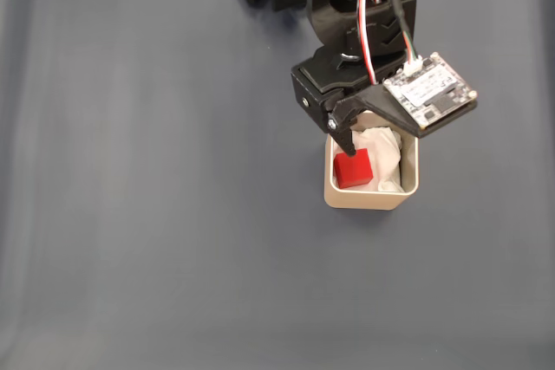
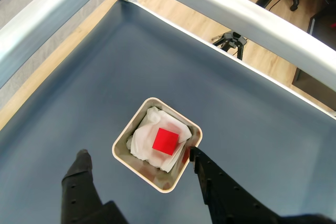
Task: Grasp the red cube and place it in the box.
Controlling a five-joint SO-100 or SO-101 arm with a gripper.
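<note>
The black gripper (image 2: 137,155) hangs over the box (image 2: 122,151), fingers spread wide and empty. Between and beyond its tips, the red cube (image 2: 166,141) lies on white paper (image 2: 143,139) inside. No readable writing.

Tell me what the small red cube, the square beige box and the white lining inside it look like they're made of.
The small red cube looks matte, maybe painted wood or plastic; flat, even colour, no glare. The square beige box seems thin moulded plastic, with rounded corners and a smooth rim. The white lining looks like crumpled tissue paper, creased and folded.
</note>
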